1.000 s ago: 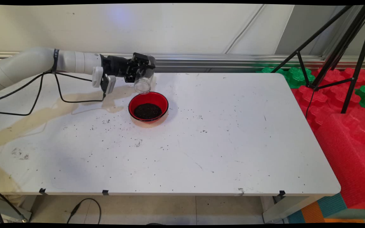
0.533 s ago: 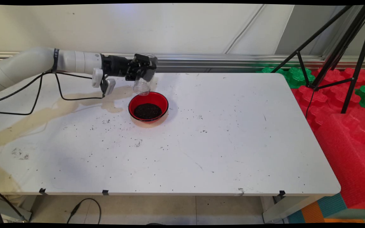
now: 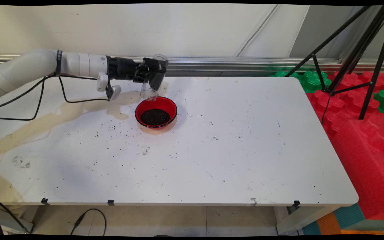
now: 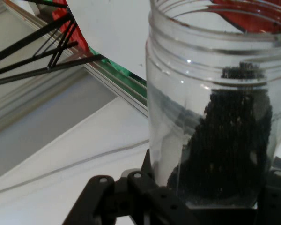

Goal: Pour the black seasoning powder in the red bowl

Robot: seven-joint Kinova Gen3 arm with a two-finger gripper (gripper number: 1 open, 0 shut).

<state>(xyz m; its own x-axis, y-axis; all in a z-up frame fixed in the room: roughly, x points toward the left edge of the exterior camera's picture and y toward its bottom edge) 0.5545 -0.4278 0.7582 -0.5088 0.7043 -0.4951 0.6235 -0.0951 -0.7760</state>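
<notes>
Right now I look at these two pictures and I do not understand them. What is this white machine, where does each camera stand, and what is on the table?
The white machine is a robot arm; the black part at its end is its pincer. The wide picture comes from a fixed camera looking down across the white table. The close picture comes from a camera on the hand itself, looking along the pincer. The pincer is shut on a clear plastic jar, tipped with its open mouth down above the far rim of a red bowl. The bowl holds dark grains; the jar still holds many too, and more grains lie scattered on the table.
</notes>
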